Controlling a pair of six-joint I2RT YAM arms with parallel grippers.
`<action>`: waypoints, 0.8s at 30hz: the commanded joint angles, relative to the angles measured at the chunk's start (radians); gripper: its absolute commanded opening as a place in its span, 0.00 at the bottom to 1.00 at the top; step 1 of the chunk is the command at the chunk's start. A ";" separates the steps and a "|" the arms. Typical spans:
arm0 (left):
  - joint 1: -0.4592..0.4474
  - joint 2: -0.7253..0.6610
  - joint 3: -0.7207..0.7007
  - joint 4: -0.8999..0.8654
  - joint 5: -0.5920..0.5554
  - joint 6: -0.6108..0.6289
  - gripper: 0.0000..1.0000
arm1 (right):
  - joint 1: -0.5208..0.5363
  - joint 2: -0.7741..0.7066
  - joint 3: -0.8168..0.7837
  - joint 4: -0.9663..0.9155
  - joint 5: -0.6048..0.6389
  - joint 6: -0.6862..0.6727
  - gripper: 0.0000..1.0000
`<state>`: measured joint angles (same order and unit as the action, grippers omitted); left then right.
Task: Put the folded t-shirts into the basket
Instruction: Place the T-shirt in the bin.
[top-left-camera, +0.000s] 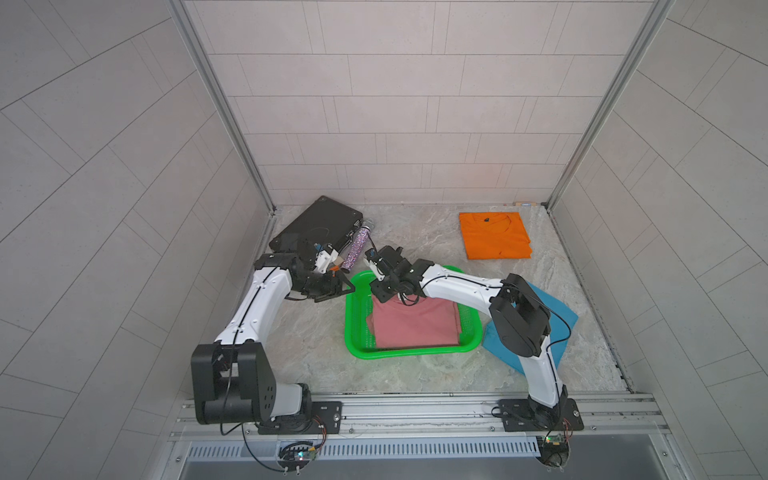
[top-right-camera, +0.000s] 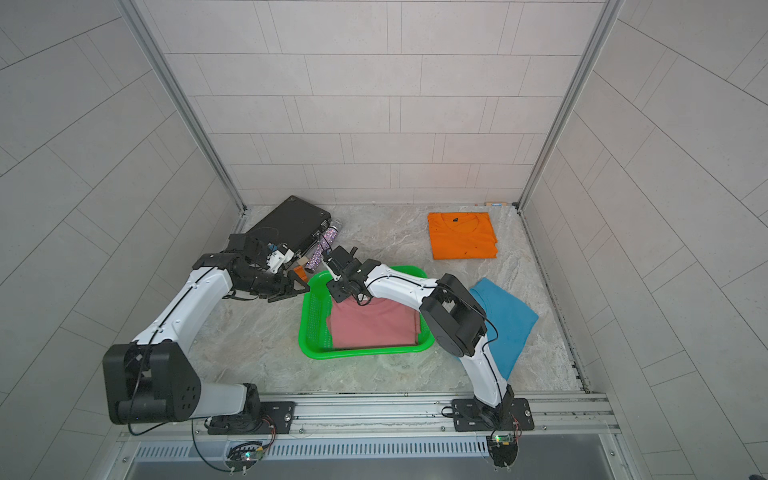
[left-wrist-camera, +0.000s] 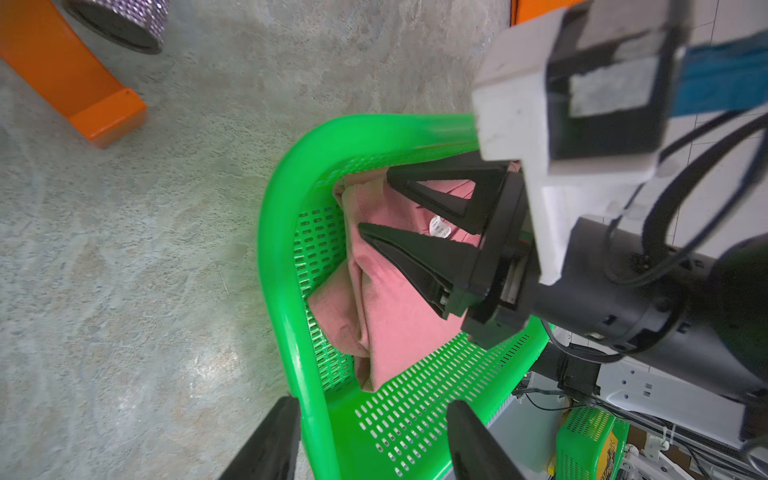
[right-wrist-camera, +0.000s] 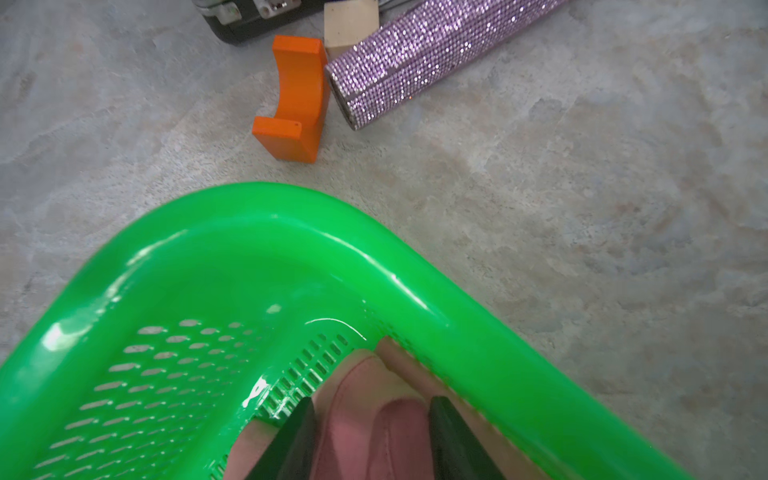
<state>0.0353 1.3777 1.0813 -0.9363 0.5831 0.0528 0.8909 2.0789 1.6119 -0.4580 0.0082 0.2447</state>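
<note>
- The dusty-pink t-shirt (top-left-camera: 415, 326) lies folded flat inside the green perforated basket (top-left-camera: 415, 353), mid-table.
- The orange t-shirt (top-left-camera: 494, 235) lies at the far right; the teal t-shirt (top-left-camera: 557, 307) lies just right of the basket.
- The right gripper (left-wrist-camera: 374, 200) has its fingers apart over the dusty-pink t-shirt; the left gripper (left-wrist-camera: 372, 401) has its fingers apart, above the basket's left rim.
- Marbled grey tabletop (top-left-camera: 307, 345); pale tiled walls (top-left-camera: 395, 104).

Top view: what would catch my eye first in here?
The bright green basket in the middle, a pink shirt lying in it. Then the orange shirt at the far right, and a teal shirt beside the basket, partly under the right arm.
</note>
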 joint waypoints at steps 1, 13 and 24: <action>0.007 0.000 0.003 -0.016 0.013 0.010 0.58 | 0.006 -0.008 -0.025 0.056 0.027 -0.008 0.36; 0.007 0.003 0.000 -0.012 0.022 0.006 0.58 | 0.007 -0.068 -0.088 0.151 0.045 -0.016 0.12; 0.006 0.000 0.002 -0.017 0.047 0.006 0.58 | 0.008 -0.141 -0.153 0.235 0.092 -0.024 0.08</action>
<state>0.0387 1.3800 1.0813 -0.9363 0.6003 0.0525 0.8928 1.9751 1.4754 -0.2779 0.0711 0.2245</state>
